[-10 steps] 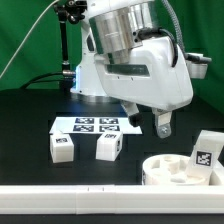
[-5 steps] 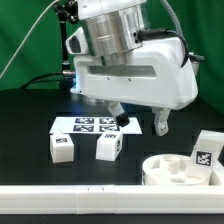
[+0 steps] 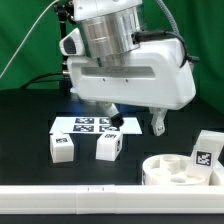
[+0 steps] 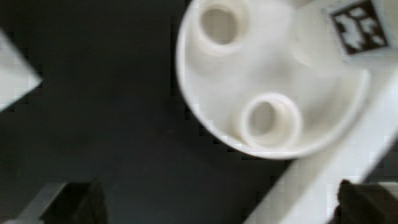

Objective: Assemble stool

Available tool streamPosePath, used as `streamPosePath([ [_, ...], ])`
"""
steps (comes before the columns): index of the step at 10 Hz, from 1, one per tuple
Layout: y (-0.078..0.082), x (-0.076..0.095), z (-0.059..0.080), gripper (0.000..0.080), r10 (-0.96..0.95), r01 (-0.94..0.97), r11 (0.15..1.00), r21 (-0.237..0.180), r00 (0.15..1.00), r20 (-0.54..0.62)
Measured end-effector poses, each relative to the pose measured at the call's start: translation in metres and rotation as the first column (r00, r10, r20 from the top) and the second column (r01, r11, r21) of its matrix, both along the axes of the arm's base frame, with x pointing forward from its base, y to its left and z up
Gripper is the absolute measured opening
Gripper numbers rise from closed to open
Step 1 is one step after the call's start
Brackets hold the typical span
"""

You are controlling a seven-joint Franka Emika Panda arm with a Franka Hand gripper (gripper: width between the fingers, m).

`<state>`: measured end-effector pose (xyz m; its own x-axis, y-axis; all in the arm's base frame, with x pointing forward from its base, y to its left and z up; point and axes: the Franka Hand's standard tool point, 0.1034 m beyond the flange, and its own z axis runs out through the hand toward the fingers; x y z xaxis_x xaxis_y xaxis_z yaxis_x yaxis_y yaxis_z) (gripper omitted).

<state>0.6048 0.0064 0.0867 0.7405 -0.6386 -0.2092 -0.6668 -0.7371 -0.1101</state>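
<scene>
The round white seat disc lies at the front on the exterior view's right, holes up. It fills the upper right of the wrist view, with a tag at its edge. Two blocky legs stand in front of the marker board. A third leg leans on the seat's right side. My gripper hangs open and empty above the table, between the marker board and the seat, touching nothing. In the wrist view the gripper shows as dark fingertips wide apart, with black table and part of a white rail between them.
The marker board lies flat behind the two legs. A long white rail runs along the table's front edge and shows as a white strip beside the seat in the wrist view. The arm's base stands behind.
The hand has swung toward the exterior view's left. Its left finger has shifted left. The parts have not moved.
</scene>
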Motion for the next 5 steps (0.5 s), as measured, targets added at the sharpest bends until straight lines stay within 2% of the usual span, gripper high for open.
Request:
streamPosePath([
  [2,-0.0073,-0.0043,-0.0018,0.0649,0.153,-0.153,0.988,-0.014,0.988,0.010],
  [5,-0.0055,-0.0049,-0.0028,0.0649,0.160,-0.160,0.987,-0.015,0.987,0.010],
])
